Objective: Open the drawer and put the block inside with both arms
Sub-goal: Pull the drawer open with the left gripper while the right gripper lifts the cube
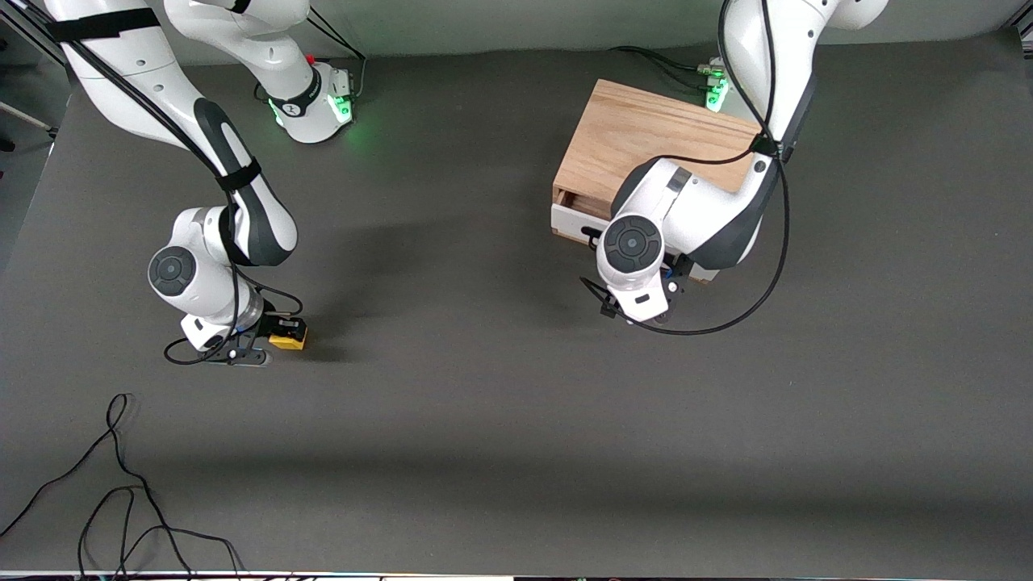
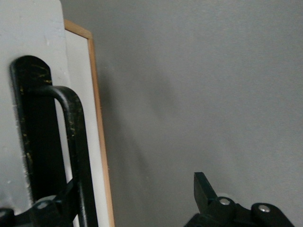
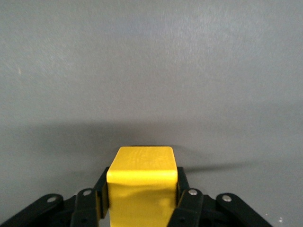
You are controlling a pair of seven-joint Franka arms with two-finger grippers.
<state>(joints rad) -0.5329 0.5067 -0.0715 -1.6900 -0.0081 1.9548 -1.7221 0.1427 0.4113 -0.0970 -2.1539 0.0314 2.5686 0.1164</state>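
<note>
Right gripper (image 3: 142,201): clamped on the block (image 3: 141,182), low at the right arm's end of the table (image 1: 516,452).
Left gripper (image 2: 142,208): fingers spread, one beside the handle (image 2: 71,156) of the drawer (image 1: 575,216).
Drawer: barely ajar.
Outstanding, by judgement: pull-out, carry, deposit.

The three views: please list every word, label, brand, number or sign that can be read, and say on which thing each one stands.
No text can be read in any view.
Right arm's base: small dark print on its black ring, too small to read.
Block, drawer and wooden box: no writing shows.
Handle: only scratches, no marks.
</note>
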